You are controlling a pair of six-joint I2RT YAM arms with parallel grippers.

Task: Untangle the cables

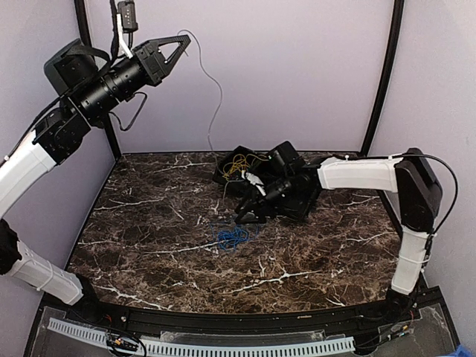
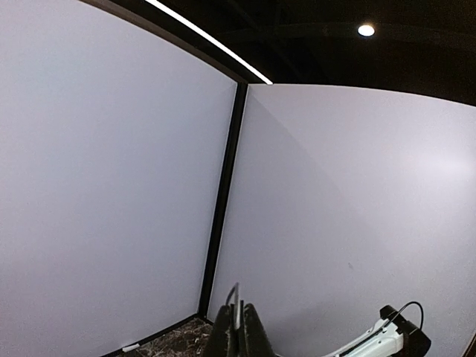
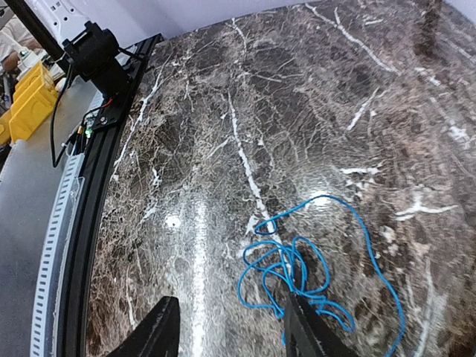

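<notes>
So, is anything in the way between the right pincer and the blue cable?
Nothing visible does. In the right wrist view the blue cable lies on the bare marble table directly ahead of the open right pincer, with its nearest loops reaching the tip of one finger.

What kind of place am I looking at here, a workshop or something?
Probably a robot lab test booth: two arms bolted to a marble-look table, plain walls on a black frame closing it in, yellow bins outside.
</notes>
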